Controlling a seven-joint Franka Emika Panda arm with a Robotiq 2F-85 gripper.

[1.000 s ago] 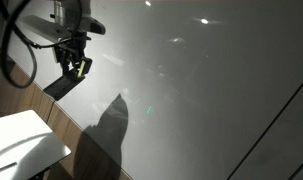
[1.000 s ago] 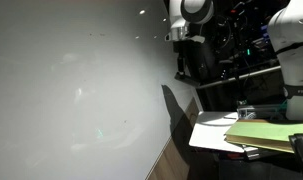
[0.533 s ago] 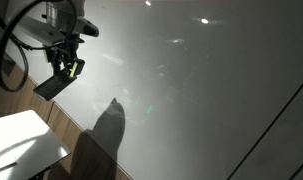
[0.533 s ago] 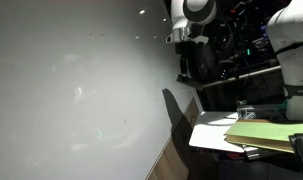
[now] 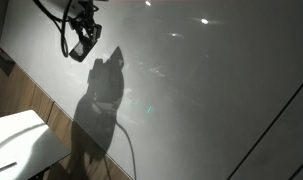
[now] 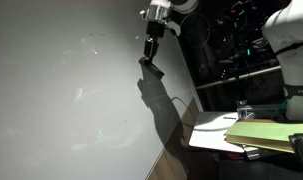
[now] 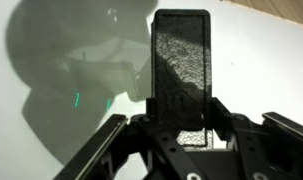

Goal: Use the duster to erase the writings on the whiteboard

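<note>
My gripper [image 5: 82, 38] is shut on the duster [image 5: 83, 49], a flat dark block that hangs from the fingers in front of the whiteboard [image 5: 211, 90]. In both exterior views it is near the board's upper part, and the duster [image 6: 151, 68] points down from the gripper [image 6: 151, 48]. In the wrist view the duster [image 7: 181, 60] stands upright between my fingers [image 7: 181, 118] over the glossy whiteboard [image 7: 51, 140]. I cannot tell if it touches the board. The writings are too faint to make out; only thin marks [image 6: 91, 42] show.
The arm's large shadow [image 5: 103, 100] falls on the board below the gripper. A small dark reddish piece [image 5: 1, 58] sits at the board's edge. A white tabletop [image 5: 21, 140] stands below, with a thick green book on it. The arm's base [image 6: 291, 50] stands behind.
My gripper has lifted the duster from the board's lower edge up and across in front of the board. The arm's shadow on the board has grown and shifted with it.
</note>
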